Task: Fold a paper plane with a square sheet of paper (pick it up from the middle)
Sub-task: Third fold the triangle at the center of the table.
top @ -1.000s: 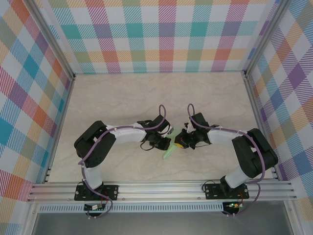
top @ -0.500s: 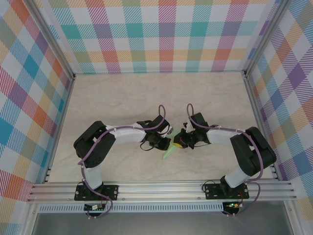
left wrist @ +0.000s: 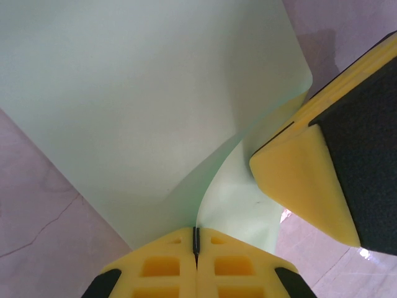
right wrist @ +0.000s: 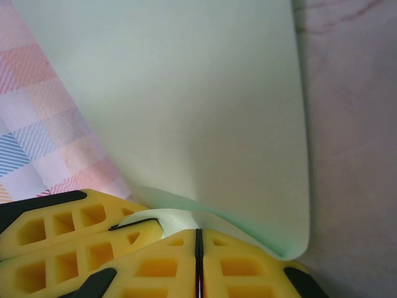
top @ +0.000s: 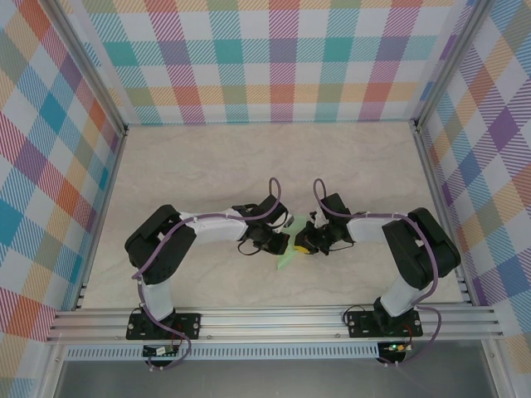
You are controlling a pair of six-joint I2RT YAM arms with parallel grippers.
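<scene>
Over the last second the right arm's elbow has swung leftward, bringing the right claw (top: 304, 241) closer to the left claw (top: 281, 243). The left arm is unchanged. Both forearms angle inward, meeting at frame centre low over the surface (top: 207, 166). Each claw is clenched on the mint-green paper sheet (top: 288, 258), which is pinched between them.

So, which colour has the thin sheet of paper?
Pale mint green, unmarked; the thin paper sheet shows best in the left wrist view.

Bright even light; wrist close-ups soft, faint tabletop glare.
</scene>
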